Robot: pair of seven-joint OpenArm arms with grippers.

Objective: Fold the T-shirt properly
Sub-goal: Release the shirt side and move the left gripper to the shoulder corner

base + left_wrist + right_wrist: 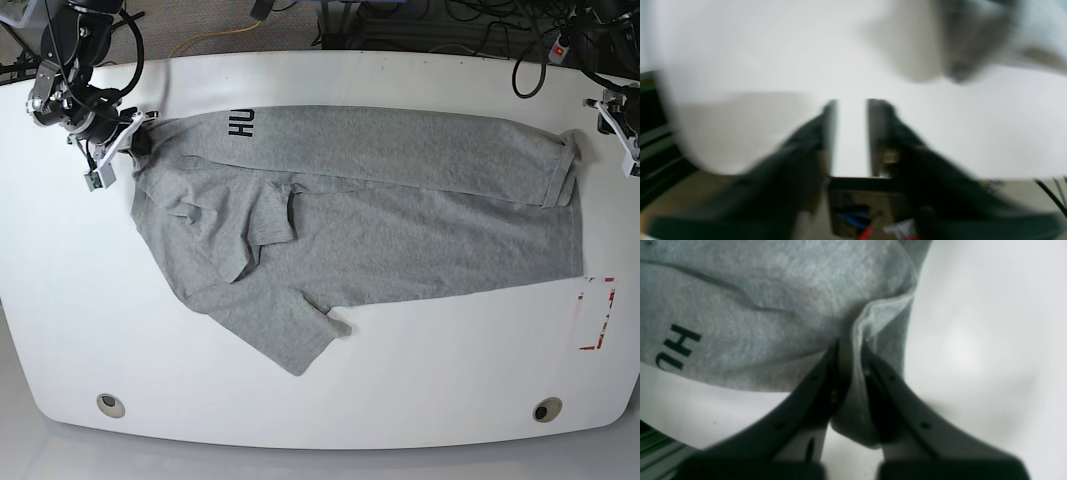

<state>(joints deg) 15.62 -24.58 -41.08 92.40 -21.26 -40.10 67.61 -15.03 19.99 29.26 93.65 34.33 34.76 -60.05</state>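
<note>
White desk (60, 300) | one T-shirt (400, 230) spread across it, far long edge folded over | two claws: right claw (849, 350) pinched on cloth at the collar-end corner; left claw (851, 133) parted, empty, beyond the hem corner | risk, as judged: one-sided pull skews the fold.

You are looking at a T-shirt (400, 220) of soft knitted cloth, heather grey, matt and slightly fuzzy in the right wrist view, with flat black printed letters (678, 346) that show no shine. Your worktop (420, 380) is a smooth white surface with a faint sheen, set with two dull metal-looking grommets (111, 404) near its front edge. The right gripper (850, 350) has matt black plastic-looking fingers; the left gripper (851, 103) looks alike, though blurred.
</note>
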